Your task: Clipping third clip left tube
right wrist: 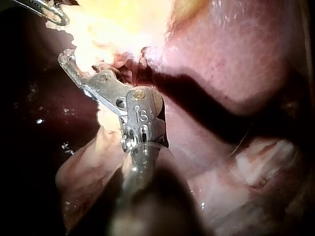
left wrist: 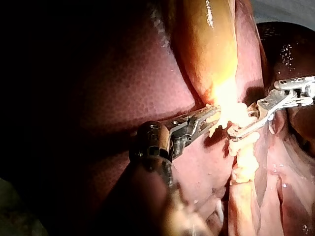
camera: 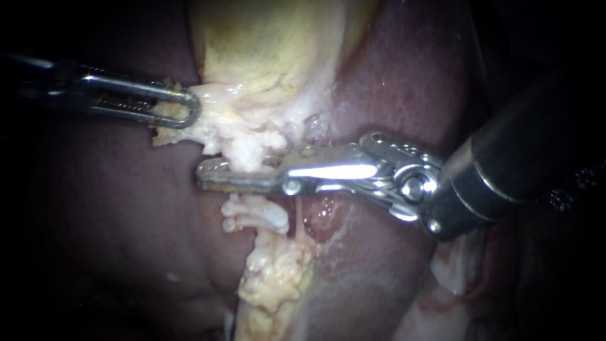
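Carefully: my left instrument [camera: 188, 107] pinches the fatty tissue [camera: 243, 136]; my right instrument [camera: 209, 175] straddles the tube [camera: 249, 213], jaws apart, where bunched fat could make a clip slip.

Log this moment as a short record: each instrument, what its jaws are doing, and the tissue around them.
left instrument: enters from the left, jaws shut on pale tissue at the gallbladder's lower end
right instrument: enters from the right, jaws open, straddling the pale strand
gallbladder: yellowish, above both tips
liver: dark red, around and beneath
white lobed pieces: on the strand just below the right jaws; whether they are clips, cannot tell
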Robot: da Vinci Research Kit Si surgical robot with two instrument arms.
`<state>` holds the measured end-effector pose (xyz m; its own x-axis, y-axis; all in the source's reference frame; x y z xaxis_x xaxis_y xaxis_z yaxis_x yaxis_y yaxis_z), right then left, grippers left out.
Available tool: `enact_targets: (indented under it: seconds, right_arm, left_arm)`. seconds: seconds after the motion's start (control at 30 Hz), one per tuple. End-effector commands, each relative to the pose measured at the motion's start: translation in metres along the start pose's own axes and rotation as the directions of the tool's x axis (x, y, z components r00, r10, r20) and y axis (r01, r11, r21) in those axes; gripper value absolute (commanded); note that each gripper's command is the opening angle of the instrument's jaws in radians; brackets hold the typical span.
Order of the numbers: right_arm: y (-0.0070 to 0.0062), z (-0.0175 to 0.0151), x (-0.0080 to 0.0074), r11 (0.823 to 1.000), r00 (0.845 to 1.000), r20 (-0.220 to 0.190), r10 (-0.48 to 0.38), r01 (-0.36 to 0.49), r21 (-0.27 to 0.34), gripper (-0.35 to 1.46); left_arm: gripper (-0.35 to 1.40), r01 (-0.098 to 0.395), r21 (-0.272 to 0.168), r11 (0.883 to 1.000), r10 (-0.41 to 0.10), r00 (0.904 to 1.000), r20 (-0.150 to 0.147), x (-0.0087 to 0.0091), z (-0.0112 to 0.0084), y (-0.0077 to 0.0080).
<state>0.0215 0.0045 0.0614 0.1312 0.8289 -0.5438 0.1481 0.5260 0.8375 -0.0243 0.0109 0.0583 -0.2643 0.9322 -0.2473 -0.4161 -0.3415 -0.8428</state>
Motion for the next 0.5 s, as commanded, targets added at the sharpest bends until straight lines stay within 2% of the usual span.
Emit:
enact_targets:
  seconds: [0.03, 0.5]
  right_arm:
    - [0.0001, -0.0001, -0.0001, 1.0, 1.0, 0.001, -0.001, 0.001, 0.0, -0.35]
    - [0.0004, -0.0001, -0.0003, 1.0, 1.0, 0.003, -0.002, 0.002, 0.008, -0.35]
  left_arm:
    - [-0.35, 0.0, 0.0, 1.0, 0.0, 1.0, 0.0, 0.0, 0.0, 0.0]
    - [-0.35, 0.0, 0.0, 1.0, 0.0, 1.0, 0.0, 0.0, 0.0, 0.0]
